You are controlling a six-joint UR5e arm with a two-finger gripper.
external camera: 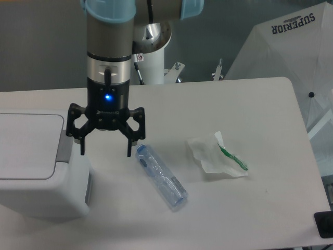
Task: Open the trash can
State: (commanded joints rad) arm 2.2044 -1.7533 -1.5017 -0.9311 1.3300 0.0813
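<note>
The trash can (31, 172) is a large white boxy bin at the left edge of the table, partly cut off by the frame. Its flat lid (26, 143) lies shut, with a grey push tab (63, 147) on its right side. My gripper (105, 152) hangs open and empty just right of the bin. Its left fingertip is close beside the grey tab, and I cannot tell if it touches. Its right fingertip is high above the table.
A clear plastic bottle (161, 177) lies on the table right of the gripper. A crumpled white wrapper with a green strip (217, 156) lies further right. A white umbrella (296, 57) stands off the table's right side. The arm's base (151, 57) is at the back.
</note>
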